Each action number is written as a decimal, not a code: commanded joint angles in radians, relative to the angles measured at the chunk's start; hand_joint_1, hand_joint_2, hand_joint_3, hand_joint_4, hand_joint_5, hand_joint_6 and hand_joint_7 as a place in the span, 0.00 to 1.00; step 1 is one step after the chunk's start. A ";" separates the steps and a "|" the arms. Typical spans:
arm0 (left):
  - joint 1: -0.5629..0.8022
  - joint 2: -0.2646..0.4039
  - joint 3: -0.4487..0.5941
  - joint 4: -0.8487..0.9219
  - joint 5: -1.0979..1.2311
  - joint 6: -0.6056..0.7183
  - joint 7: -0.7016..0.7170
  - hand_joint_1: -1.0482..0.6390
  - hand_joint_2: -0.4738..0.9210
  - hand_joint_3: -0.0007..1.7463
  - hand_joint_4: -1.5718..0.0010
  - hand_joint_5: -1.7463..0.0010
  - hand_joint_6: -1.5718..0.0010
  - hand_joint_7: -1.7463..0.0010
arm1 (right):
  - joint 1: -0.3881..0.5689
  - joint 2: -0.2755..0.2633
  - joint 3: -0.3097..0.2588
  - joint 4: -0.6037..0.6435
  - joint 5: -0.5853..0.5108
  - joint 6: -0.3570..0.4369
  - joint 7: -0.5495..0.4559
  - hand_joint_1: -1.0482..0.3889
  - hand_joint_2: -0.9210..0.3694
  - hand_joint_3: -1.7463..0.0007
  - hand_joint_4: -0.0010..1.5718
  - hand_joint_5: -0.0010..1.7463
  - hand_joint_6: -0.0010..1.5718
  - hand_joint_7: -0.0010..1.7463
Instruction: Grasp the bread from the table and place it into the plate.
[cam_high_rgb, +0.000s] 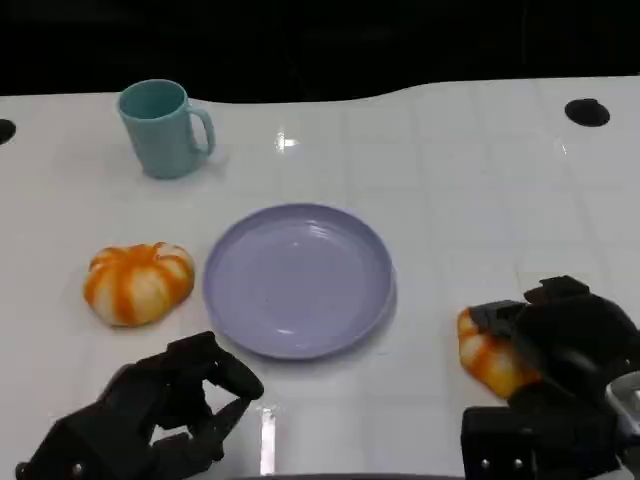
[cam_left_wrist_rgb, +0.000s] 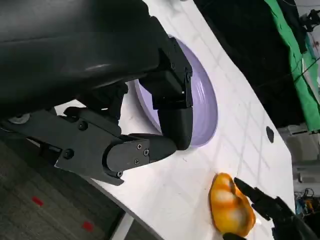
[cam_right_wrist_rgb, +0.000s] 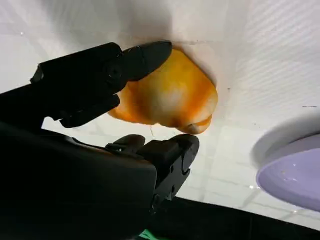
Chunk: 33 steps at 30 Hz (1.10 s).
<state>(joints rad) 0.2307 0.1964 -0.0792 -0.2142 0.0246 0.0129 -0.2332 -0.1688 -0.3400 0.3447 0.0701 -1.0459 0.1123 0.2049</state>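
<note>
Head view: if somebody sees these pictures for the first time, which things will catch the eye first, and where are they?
The lilac plate lies empty in the middle of the white table. An orange-and-white bread sits to its left, and a second bread lies at the lower right, with the right hand closing around it. A teal mug stands at the far left, and the left hand hovers near the plate's front edge.

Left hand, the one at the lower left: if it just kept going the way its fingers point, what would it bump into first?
Probably the plate. The left hand holds nothing, and its fingers point toward the plate's near rim, with bare table between. Depth is hard to judge, so it might pass just over the rim.
</note>
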 joint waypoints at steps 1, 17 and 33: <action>0.008 0.006 0.003 -0.019 0.005 0.007 0.003 0.42 0.93 0.36 0.53 0.00 0.60 0.25 | -0.036 0.009 0.024 0.076 0.020 0.027 -0.033 0.38 0.02 0.99 0.13 0.20 0.26 0.01; 0.004 0.006 0.007 -0.024 0.000 0.018 0.002 0.44 0.95 0.35 0.54 0.00 0.61 0.26 | -0.105 0.006 -0.035 0.276 0.222 -0.257 -0.532 0.67 0.40 0.36 0.61 1.00 0.53 0.85; -0.001 0.007 0.002 -0.016 0.019 0.011 0.008 0.43 0.96 0.33 0.54 0.00 0.60 0.27 | -0.175 0.036 -0.045 0.317 0.308 -0.387 -0.640 0.69 0.48 0.26 0.62 1.00 0.51 0.91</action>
<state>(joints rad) 0.2351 0.1958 -0.0788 -0.2315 0.0310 0.0295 -0.2331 -0.3232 -0.3078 0.3088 0.3867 -0.7587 -0.2580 -0.4217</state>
